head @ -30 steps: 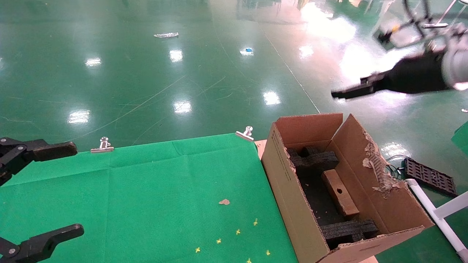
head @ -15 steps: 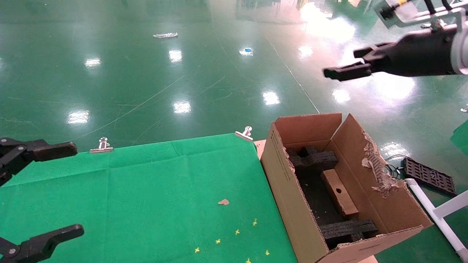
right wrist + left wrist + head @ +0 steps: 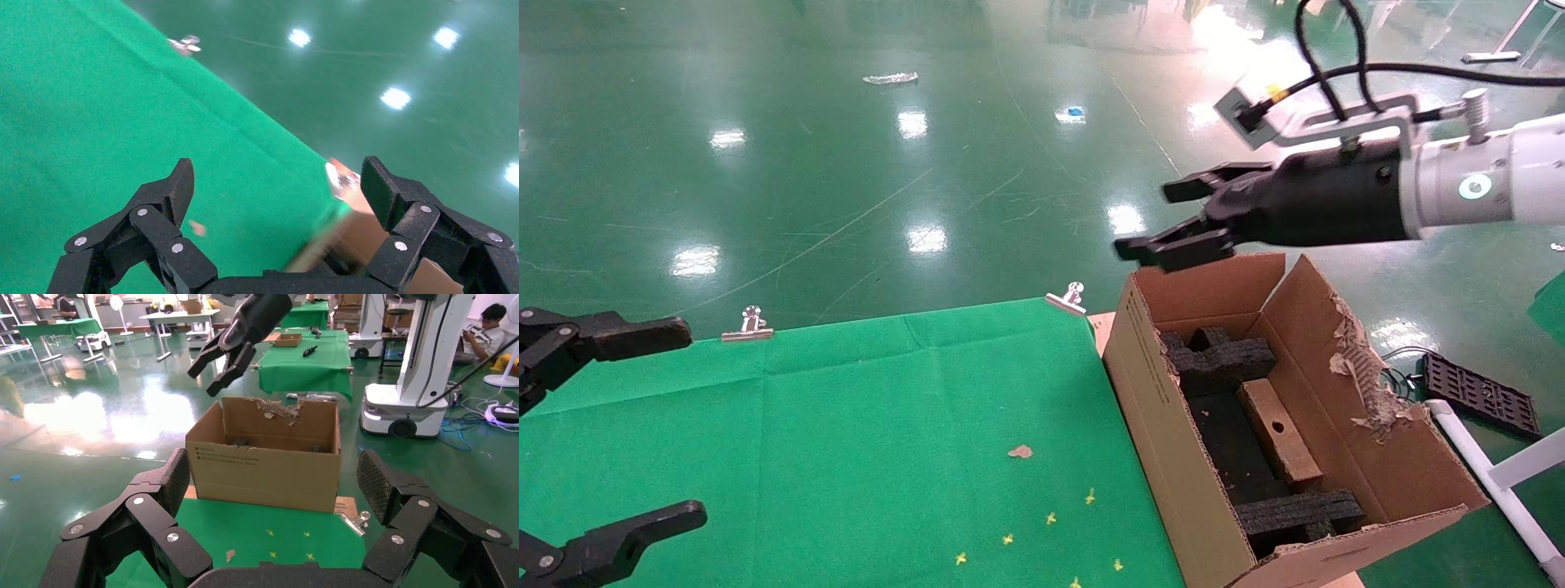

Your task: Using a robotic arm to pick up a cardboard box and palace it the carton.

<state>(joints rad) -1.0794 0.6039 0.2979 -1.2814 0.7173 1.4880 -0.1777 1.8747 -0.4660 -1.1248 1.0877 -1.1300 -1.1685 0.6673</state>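
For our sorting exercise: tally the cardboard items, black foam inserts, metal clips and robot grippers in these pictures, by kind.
Cardboard: 2, the large brown corrugated carton and the small oblong brown cardboard box inside it
Black foam inserts: 2
Silver metal clips: 3
Grippers: 2, the left gripper and the right gripper
Total: 9

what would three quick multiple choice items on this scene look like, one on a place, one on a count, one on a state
1. Where does the cardboard box lie?
A. on the green cloth
B. inside the carton
C. in the right tool

2. How many metal clips hold the cloth's far edge?
A. one
B. two
C. four

3. How is the right tool?
A. open and empty
B. shut on the box
C. out of sight

Answers:
1 B, it rests between the black foam inserts in the carton.
2 B, one clip and another sit on the green cloth.
3 A, the right tool hangs spread above the carton's far flap, holding nothing.
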